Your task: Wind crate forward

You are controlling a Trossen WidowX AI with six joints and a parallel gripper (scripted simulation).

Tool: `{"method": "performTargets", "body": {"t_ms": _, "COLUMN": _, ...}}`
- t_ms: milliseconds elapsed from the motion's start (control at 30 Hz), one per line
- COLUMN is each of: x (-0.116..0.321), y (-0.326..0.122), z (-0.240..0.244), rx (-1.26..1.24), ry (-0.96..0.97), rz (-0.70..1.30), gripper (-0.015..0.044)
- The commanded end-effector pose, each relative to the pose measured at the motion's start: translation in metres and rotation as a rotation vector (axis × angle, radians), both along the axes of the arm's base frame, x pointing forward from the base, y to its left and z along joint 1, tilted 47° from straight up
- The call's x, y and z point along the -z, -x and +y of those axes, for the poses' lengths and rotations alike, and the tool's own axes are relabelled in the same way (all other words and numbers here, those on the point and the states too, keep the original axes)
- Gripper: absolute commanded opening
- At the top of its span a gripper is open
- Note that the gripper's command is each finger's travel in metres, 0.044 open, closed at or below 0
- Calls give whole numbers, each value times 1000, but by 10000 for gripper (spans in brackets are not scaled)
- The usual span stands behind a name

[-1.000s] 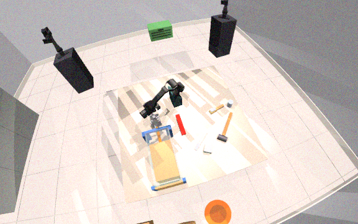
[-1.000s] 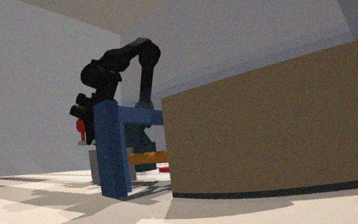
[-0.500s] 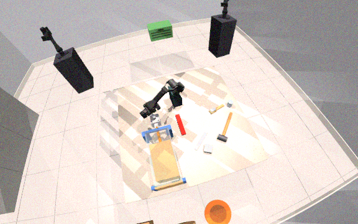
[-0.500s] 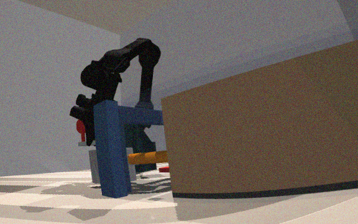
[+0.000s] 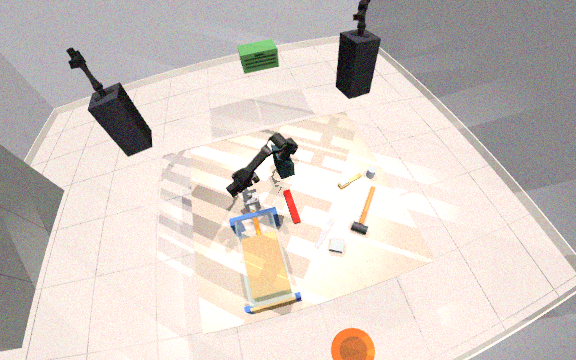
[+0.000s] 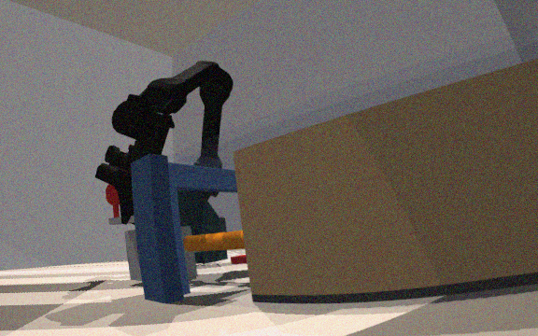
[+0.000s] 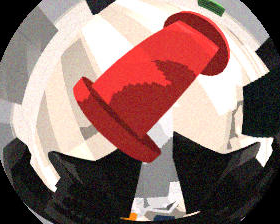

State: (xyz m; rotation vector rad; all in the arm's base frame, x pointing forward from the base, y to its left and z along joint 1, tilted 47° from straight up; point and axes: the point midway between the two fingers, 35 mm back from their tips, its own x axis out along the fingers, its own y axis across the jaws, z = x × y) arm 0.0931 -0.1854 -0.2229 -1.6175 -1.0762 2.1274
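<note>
The tan crate (image 5: 267, 265) (image 6: 390, 187) sits flat inside the clear-panelled cubby, its front short of the blue steel frame (image 5: 240, 219) (image 6: 151, 224). An orange strap (image 5: 256, 224) (image 6: 213, 241) runs from it under the frame to the grey winch (image 5: 251, 201) (image 6: 131, 257). My gripper (image 6: 127, 218) (image 7: 158, 160) is shut on the grey arm of the winch handle (image 7: 162, 182) (image 6: 115, 221), above the winch. The handle's red grip (image 7: 151, 75) (image 6: 112, 195) stands up beyond the fingertips. The key end and the round hole are hidden.
A red bar (image 5: 292, 206) lies right of the winch. Farther right are a mallet (image 5: 366, 207), a yellow-handled tool (image 5: 350, 181), a grey cylinder (image 5: 371, 173) and a pale block (image 5: 336, 245). The frame's top bar stands close to my arm.
</note>
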Motion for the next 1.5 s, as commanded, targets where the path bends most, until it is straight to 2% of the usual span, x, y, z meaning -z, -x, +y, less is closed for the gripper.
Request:
{"method": "performTargets", "body": {"t_ms": 0, "x": 1, "y": 0, "z": 1, "rx": 3, "ry": 0, "rz": 2, "gripper": 0}}
{"method": "performTargets", "body": {"t_ms": 233, "x": 1, "y": 0, "z": 2, "rx": 5, "ry": 0, "rz": 5, "gripper": 0}}
{"method": "performTargets", "body": {"t_ms": 1467, "x": -13, "y": 1, "z": 18, "rx": 280, "ry": -26, "rz": 284, "gripper": 0}}
